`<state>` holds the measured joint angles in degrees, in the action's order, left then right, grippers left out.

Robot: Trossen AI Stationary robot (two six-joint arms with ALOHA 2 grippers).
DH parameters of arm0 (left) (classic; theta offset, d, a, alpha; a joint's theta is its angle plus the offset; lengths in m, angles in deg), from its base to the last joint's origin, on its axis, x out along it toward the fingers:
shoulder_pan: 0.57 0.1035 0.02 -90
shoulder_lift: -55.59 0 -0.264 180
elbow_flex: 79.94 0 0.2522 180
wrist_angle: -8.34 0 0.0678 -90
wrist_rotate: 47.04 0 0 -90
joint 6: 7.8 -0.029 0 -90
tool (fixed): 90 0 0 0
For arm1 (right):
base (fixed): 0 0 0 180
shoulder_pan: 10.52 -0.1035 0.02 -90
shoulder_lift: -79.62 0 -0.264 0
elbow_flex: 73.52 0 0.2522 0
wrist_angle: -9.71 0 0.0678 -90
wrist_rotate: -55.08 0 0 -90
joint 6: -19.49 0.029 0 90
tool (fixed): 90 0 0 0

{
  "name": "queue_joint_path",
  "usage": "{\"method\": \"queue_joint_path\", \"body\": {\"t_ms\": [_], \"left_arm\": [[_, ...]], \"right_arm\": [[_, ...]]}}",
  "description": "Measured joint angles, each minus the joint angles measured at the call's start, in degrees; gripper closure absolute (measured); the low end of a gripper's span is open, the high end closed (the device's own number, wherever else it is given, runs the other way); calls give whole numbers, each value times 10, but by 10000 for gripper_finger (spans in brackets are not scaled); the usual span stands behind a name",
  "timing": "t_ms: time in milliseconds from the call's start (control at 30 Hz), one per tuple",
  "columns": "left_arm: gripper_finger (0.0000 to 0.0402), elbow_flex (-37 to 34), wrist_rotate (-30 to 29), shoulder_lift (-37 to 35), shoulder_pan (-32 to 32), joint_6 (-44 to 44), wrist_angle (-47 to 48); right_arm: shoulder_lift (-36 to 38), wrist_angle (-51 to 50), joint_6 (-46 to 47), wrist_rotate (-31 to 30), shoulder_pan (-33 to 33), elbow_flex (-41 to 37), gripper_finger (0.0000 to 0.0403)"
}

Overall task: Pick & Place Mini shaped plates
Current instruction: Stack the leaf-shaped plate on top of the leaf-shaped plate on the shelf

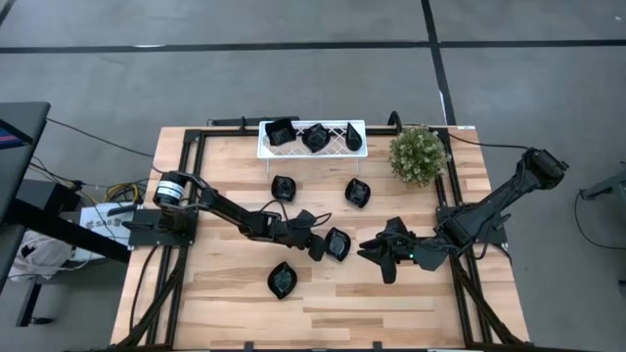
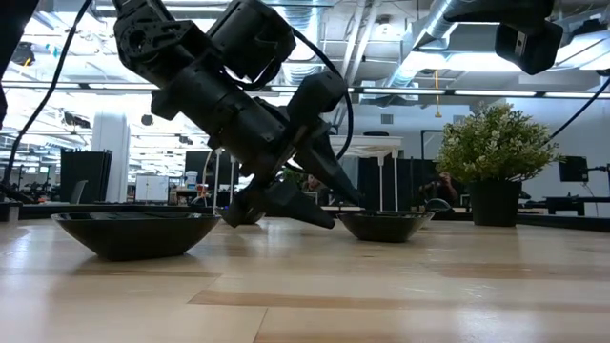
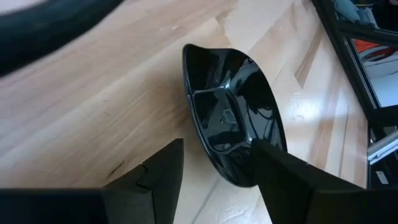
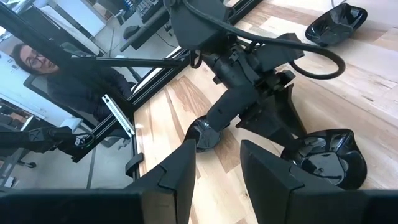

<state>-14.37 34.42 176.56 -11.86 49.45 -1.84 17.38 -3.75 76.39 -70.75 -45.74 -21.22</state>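
Note:
Several mini shaped plates, small glossy black dishes, rest on the wooden table: one (image 1: pixel 284 187) and another (image 1: pixel 358 192) toward the far side, one (image 1: pixel 282 281) near the front, and one (image 1: pixel 336 243) in the middle. Three more lie in the white lattice tray (image 1: pixel 293 150) at the far edge. My left gripper (image 1: pixel 320 244) is open, slanting down at the middle plate (image 3: pixel 233 124), with one finger (image 3: pixel 163 174) outside its near rim and the other (image 3: pixel 280 171) over the plate. My right gripper (image 1: pixel 377 252) hangs open just right of that plate, holding nothing. My left gripper's fingers stand on either side of the middle plate's near rim (image 3: pixel 239 180), slanting down from the table's left. The plate lies flat on the table. I cannot tell whether either finger touches it.
A potted green plant (image 1: pixel 419 154) stands at the far right, beside the tray. A black metal frame (image 1: pixel 196 147) runs along the table's edges. A person (image 4: pixel 37 62) sits beyond the table. Bare wood lies along the near edge.

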Motion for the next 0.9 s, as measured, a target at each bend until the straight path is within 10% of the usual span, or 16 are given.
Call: {"method": "queue_joint_path", "body": {"t_ms": [900], "left_arm": [[213,44,22,41,-8,-2,-5]], "right_arm": [[0,-1,2,0,0,0,280]]}}
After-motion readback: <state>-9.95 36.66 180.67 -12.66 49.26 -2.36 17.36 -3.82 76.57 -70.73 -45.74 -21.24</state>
